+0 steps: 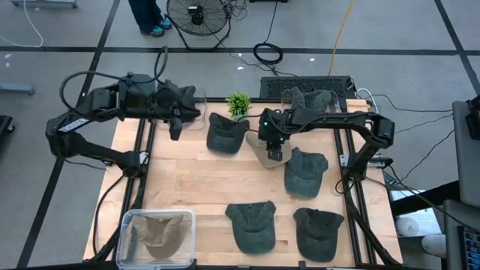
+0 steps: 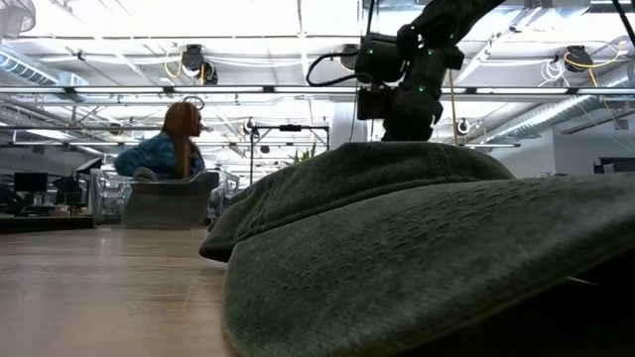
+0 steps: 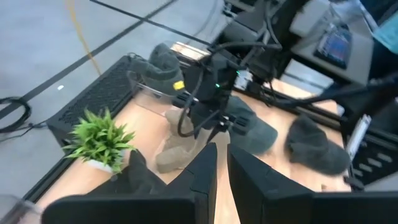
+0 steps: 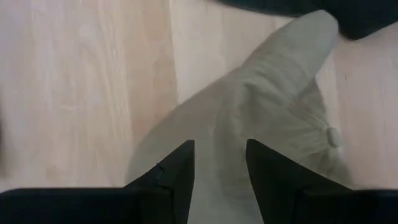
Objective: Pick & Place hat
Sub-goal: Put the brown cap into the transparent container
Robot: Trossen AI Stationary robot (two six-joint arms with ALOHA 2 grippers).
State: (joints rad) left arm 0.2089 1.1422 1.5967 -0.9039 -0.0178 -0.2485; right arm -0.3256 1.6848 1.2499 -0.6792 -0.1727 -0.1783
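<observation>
Right wrist view recorded the right gripper directly over the tan hat, its two dark fingers parted with bare cloth in the gap and nothing clamped. The tan hat was soft washed fabric with stitched panel seams, a crown button and a rounded brim, lying on the pale wooden table.

High view placed that gripper on the tan hat, just beside the small green plant toward the table's middle. Dark green hats of the same floppy cut lay around it. A clear plastic bin holding another tan hat sat well away from the plant, at the near corner. The left gripper hung on the plant's other side.

Left wrist view showed the left gripper with fingers almost together, holding nothing.

Low view alone showed a seated person beyond the table, and coarse weave on a dark hat filling its foreground.
</observation>
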